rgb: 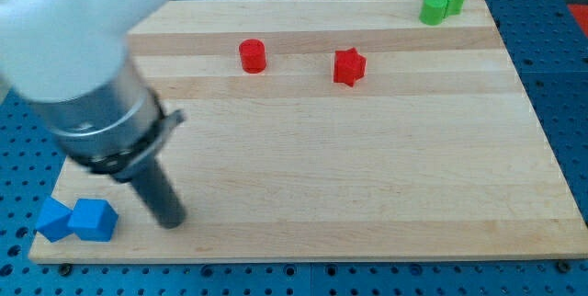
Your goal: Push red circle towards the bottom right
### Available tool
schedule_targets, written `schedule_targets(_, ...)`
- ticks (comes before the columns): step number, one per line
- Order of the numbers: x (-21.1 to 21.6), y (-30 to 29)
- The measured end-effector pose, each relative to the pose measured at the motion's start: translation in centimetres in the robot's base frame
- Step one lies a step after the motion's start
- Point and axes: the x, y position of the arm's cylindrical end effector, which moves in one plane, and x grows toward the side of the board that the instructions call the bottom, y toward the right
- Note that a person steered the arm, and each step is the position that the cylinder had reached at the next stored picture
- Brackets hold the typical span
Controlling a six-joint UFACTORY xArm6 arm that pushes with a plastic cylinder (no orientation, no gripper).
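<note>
Here, a pale wooden board (386, 195) lies on a blue perforated table. There is no claw to open or close: the arm ends in a dark rod holding nothing, and my tip (171, 223) rests near the view's bottom left, just beside two blue blocks (77, 220) that touch each other. The red circle (252, 55), a short cylinder, stands well apart near the view's top, left of centre. The approach step seems to be in hand, with no contact yet. Next, my tip likely needs to reach the circle's upper-left side. A red star (349, 66) sits near the circle's right and could obstruct. Two green blocks (441, 4) occupy the top right corner.
</note>
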Motion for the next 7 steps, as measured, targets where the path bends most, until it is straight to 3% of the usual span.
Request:
schedule_targets(1, -1.3, 4.8)
schedule_targets(2, -1.5, 6.1)
schedule_targets(3, -4.4, 6.4)
schedule_targets(6, -20.9, 3.7)
schedule_targets(7, -24.2, 1.7)
